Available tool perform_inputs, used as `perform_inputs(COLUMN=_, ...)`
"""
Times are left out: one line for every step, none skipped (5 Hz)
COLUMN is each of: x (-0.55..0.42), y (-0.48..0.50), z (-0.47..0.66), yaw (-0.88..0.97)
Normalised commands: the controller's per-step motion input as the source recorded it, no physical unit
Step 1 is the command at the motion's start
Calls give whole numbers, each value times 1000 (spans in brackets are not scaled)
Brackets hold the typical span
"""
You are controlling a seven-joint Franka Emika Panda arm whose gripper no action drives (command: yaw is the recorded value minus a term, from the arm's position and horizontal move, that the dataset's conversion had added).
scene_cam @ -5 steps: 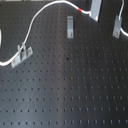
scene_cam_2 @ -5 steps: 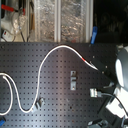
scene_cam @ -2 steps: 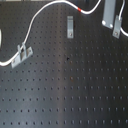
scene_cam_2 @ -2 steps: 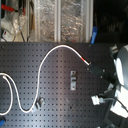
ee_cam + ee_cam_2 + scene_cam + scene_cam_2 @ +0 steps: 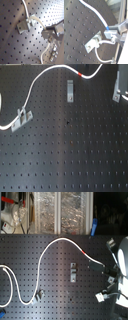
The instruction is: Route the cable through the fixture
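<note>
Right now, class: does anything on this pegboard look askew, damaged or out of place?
Nothing looks damaged. The cable curves loosely across the pegboard; its red band sits beyond the middle clip, which stands empty. The left clip lies angled.

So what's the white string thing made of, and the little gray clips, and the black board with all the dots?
The cable looks like smooth white plastic or rubber: it curves softly, with one red band. The clips look like bare metal, gray with a dull shine and flat, sharp edges. The board seems to be metal with a matte black finish, drilled with neat rows of holes, though the coating can't be told for sure.
</note>
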Motion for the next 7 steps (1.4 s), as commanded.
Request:
perform_inputs(x=-8, y=-42, z=32, yaw=0)
perform_inputs(x=-826, y=-581, z=287, yaw=-237)
perform_inputs(x=76, y=-10, z=-2, yaw=-109)
perform_inputs(x=-88, y=8, z=1, yaw=-46)
perform_inputs(x=-542, y=44, z=139, yaw=-123)
perform_inputs(x=-633, y=43, z=175, yaw=-243)
perform_inputs(x=-535, y=158, z=77, yaw=-197)
